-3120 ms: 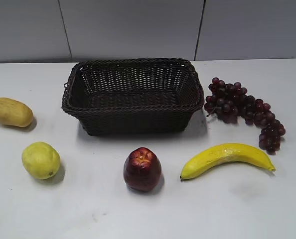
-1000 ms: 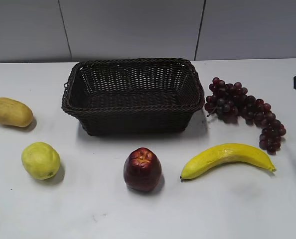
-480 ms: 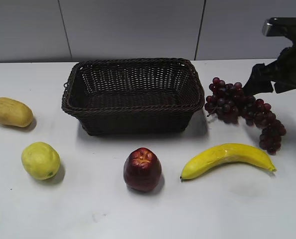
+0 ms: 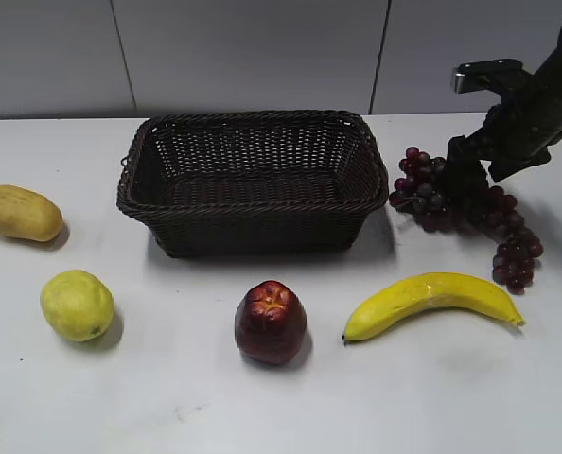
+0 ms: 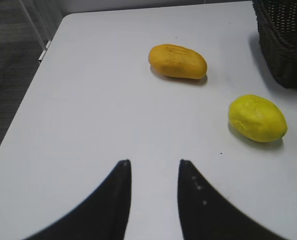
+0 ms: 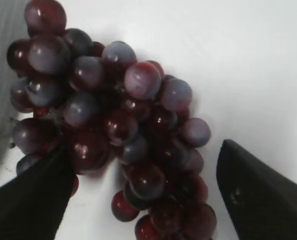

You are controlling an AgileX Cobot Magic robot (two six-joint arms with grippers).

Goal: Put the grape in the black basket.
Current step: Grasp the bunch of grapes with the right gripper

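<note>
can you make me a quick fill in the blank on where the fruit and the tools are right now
1. The right tool is open, one finger on each side of the ____.
2. The basket holds ____ fruit.
3. The apple sits on the table, left of the ____.
4. The open left tool holds ____.

Missing words: grapes; no; banana; nothing

Glossy grape (image 6: 123,125); woven wicker black basket (image 4: 253,180); matt table (image 4: 167,397).
</note>
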